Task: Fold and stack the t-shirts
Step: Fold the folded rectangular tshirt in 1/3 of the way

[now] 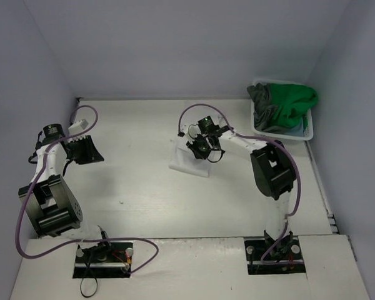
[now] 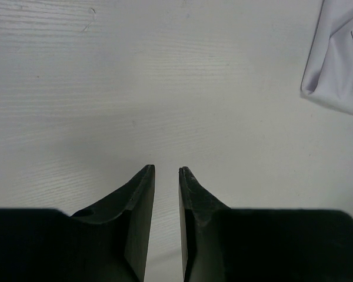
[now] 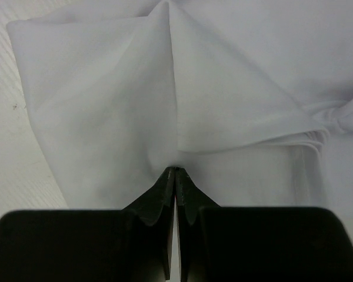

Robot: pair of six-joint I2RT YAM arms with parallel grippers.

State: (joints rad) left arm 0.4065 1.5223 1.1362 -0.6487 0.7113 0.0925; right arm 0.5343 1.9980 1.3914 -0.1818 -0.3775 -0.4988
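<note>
We find the white t-shirt (image 1: 184, 161) bunched on the worktop (image 1: 131, 187), a little right of centre in the top view. The right end effector (image 1: 206, 149) is down on the shirt's upper right part. In the right wrist view its jaws are pressed together on a ridge of white cloth, and creases fan up and outward from the pinch. We read this as a grip on the shirt, but the folds hide which part of the garment is held.

The left end effector (image 2: 166, 170) hangs over bare worktop at the left of the top view, well apart from the shirt. Its jaws stand narrow, with a slim gap between them and nothing in it. A lobe of the white shirt shows at the upper right of its wrist view, so the shirt lies ahead and to the right of it.

The other 3 shirts sit in the laundry basket (image 1: 276, 134) at the upper right of the top view. The bright green shirt (image 1: 294, 100) is on top and the dark grey shirt (image 1: 259, 97) lies at its left. The light blue-grey shirt (image 1: 298, 129) shows only as a sliver at the lower edge.

We judge that the next move depends on spreading the white shirt flat. The right arm is on it, while the left arm must cross toward frame centre to reach a second edge. The crumpled outline shows no clear long axis.
</note>
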